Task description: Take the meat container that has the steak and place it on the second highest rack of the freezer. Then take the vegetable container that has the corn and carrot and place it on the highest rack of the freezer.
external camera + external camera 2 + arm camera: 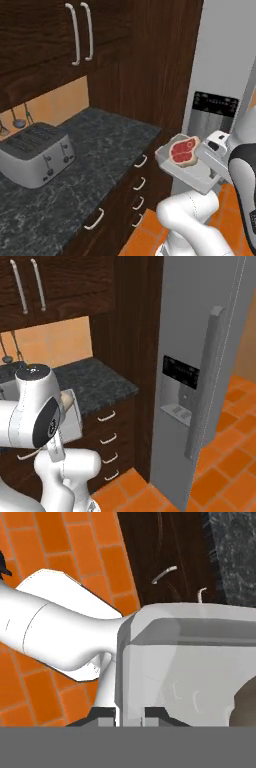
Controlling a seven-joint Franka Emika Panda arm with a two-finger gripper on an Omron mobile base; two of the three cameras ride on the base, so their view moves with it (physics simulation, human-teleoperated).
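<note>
Claw: the robot's two-finger dark-tipped gripper [131,714] is pinched on the near rim of the shallow translucent grey meat container [192,167], one tip on each side of the wall, as the hand view shows.
Task's thing: the flat red steak with a pale cream edge [182,151] lies in that container, toward its end far from the gripper; the container is carried in the air, off the worktop, in front of the dark wood drawers [132,192].
Container's lie: its long axis runs from the gripper outward toward the worktop's front edge; it sits slightly tilted in the left base view.
Key relation: the tall light-grey freezer [200,356] stands just past the dark wood panel at the right end of the black speckled stone worktop [95,155]. Its door with the long grey vertical handle [202,386] looks shut or nearly so, and no white shelves can be seen.
Judgement: the container is in hand but not yet shelved; the second highest rack cannot be reached until the door stands open.
Other container: the corn and carrot tray is not made out.
Nearby: a silver four-slot toaster [35,152] sits near the worktop's left edge, well apart from the load.
</note>
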